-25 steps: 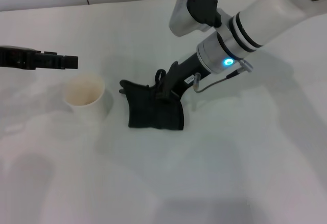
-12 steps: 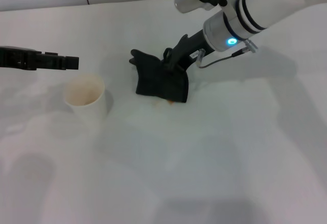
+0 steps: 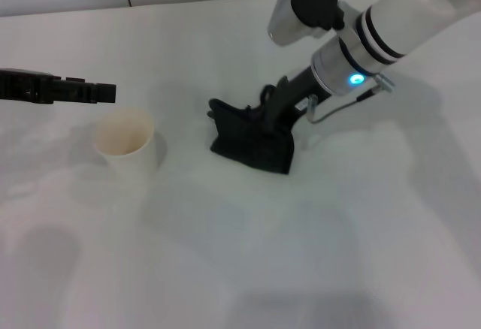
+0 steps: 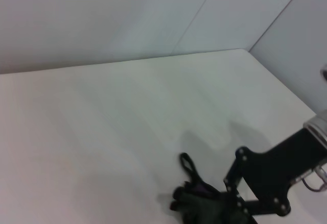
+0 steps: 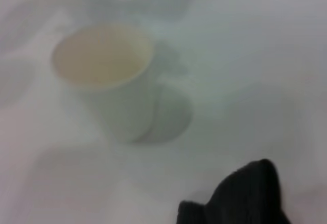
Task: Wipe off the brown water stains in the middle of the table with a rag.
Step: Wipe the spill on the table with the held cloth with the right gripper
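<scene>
The black rag (image 3: 252,140) lies pressed on the white table (image 3: 316,239) near its middle. My right gripper (image 3: 272,119) is shut on the rag's upper edge and holds it down on the surface. The rag also shows in the left wrist view (image 4: 204,206) and in the right wrist view (image 5: 245,198). The brown water stains are hidden; none show around the rag. My left gripper (image 3: 105,92) hangs still at the far left, above the cup.
A white paper cup (image 3: 124,143) stands upright to the left of the rag, and also shows in the right wrist view (image 5: 110,75). A tiled wall runs along the table's far edge (image 3: 150,2).
My right gripper dragged the rag away from me and to the right, then back toward me. A small brown mark seen at the rag's edge half a second ago no longer shows. The left arm stayed still.
</scene>
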Controlling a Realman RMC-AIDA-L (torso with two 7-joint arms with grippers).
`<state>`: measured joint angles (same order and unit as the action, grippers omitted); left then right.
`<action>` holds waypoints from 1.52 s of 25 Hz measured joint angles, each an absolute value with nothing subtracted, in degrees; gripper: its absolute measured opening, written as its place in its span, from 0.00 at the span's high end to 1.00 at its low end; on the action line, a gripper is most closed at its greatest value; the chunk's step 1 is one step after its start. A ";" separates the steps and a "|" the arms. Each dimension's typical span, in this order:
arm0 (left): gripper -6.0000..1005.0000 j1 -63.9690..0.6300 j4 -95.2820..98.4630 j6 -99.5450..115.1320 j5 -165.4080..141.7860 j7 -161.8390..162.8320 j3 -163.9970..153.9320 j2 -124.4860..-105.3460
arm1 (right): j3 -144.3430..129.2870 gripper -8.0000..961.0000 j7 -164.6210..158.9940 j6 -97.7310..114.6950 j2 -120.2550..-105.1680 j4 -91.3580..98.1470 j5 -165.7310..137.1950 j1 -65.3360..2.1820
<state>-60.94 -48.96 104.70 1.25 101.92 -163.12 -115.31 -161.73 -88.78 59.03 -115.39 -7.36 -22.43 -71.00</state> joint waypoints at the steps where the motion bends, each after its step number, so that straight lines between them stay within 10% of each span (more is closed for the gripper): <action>1: 0.11 -60.94 -48.95 104.71 1.24 101.93 -163.12 -115.31 | -161.72 0.92 -89.21 59.48 -115.43 -7.21 -23.55 -70.94; 38: 0.11 -61.35 -48.96 104.41 1.23 101.68 -163.12 -115.31 | -161.39 0.91 -90.52 53.77 -115.47 -6.86 -19.34 -73.33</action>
<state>-61.35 -48.96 104.41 1.23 101.68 -163.12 -115.31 -161.39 -90.52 53.77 -115.47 -6.86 -19.34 -73.33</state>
